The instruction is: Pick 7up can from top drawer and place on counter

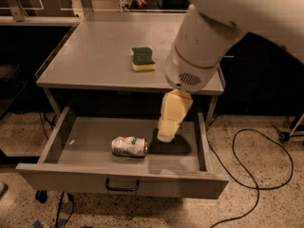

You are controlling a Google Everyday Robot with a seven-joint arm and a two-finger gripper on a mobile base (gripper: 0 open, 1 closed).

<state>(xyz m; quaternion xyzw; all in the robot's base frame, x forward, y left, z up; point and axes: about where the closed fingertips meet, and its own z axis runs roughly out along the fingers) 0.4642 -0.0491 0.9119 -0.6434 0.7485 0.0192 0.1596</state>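
Note:
The 7up can (129, 146) lies on its side in the open top drawer (118, 182), left of middle; it is silvery with green and red marks. My gripper (167, 133) hangs from the big white arm and reaches down into the drawer. It is just right of the can, a small gap apart, above its own dark shadow. The counter (99, 56) spreads above and behind the drawer.
A green and yellow sponge (143, 59) lies on the counter near its middle. The arm hides the counter's right part. A black cable (247, 175) loops on the speckled floor at the right. The drawer's dark handle (122, 186) faces front.

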